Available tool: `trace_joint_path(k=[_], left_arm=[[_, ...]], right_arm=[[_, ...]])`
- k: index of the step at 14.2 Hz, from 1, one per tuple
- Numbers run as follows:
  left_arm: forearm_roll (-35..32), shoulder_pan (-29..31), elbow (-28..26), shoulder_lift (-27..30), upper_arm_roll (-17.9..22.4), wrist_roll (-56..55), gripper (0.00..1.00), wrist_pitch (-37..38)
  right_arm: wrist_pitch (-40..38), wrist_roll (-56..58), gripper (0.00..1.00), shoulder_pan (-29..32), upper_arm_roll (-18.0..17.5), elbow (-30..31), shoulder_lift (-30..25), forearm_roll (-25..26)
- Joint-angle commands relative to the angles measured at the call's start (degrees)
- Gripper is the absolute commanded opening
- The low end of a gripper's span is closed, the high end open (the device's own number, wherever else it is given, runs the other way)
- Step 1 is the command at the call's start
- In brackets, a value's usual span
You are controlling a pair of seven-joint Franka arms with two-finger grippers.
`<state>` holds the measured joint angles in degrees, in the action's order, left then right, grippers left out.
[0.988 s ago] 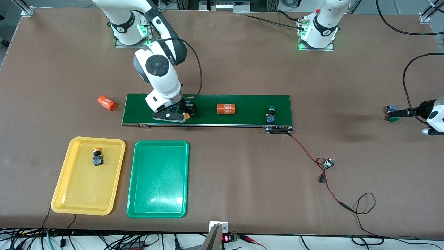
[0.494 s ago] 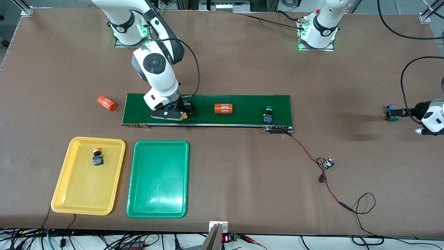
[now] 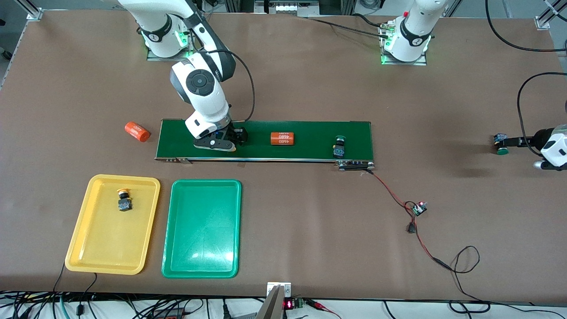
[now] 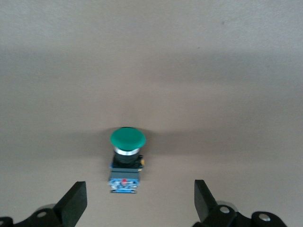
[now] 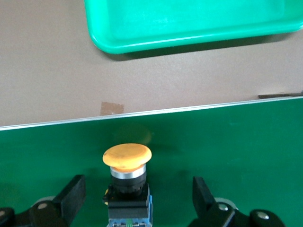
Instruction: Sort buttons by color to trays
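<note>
My right gripper (image 3: 234, 141) (image 5: 137, 195) is low over the conveyor belt (image 3: 305, 130), open. A yellow-capped button (image 5: 127, 158) lies on the belt between its fingers (image 5: 73, 194), untouched. A second yellow button (image 3: 124, 200) lies in the yellow tray (image 3: 110, 241). Beside it, the green tray (image 3: 201, 230) (image 5: 189, 19) holds nothing. One green button (image 3: 339, 146) rides the belt near its left-arm end. Another green button (image 3: 502, 149) (image 4: 128, 138) lies on the bare table at the left arm's end. My left gripper (image 3: 509, 142) (image 4: 139, 203) hangs open just over it, not touching.
An orange cylinder marked 4680 (image 3: 282, 138) lies mid-belt. Another one (image 3: 136, 131) lies on the table off the belt's right-arm end. Red-black wires with a small board (image 3: 418, 208) trail from the belt's corner toward the front edge.
The belt has carried the orange cylinder and the green button toward the right arm's end. My right gripper has shifted the same way over the yellow button. The left wrist has moved a little and come lower.
</note>
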<state>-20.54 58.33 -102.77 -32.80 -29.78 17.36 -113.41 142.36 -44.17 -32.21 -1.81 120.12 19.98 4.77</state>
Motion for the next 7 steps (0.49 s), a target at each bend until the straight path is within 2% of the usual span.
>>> trace_joint_path(k=[1,2,3,6,7], left_arm=[[-1.25,2.31,-1.2,0.71,-0.54,2.77,1.0,-1.46],[-1.25,2.92,-2.34,1.24,-0.63,2.77,1.0,-1.98],[-1.25,3.28,-3.83,2.03,-0.63,2.77,1.0,-2.77],[-1.25,4.16,-5.16,2.21,-0.8,2.59,1.0,-3.56],[-1.25,4.25,-6.12,2.38,-0.72,2.59,1.0,-4.7]], right_arm=[[0.73,1.09,0.98,0.3,-0.21,0.82,-0.47,0.77],[0.73,2.14,0.95,0.47,-0.21,0.82,-0.38,0.77],[0.73,2.68,0.86,0.65,-0.21,0.82,-0.29,0.77],[0.73,3.91,0.53,0.83,-0.21,0.82,-0.12,0.77],[0.73,4.26,0.45,0.92,-0.21,0.82,-0.12,0.77]])
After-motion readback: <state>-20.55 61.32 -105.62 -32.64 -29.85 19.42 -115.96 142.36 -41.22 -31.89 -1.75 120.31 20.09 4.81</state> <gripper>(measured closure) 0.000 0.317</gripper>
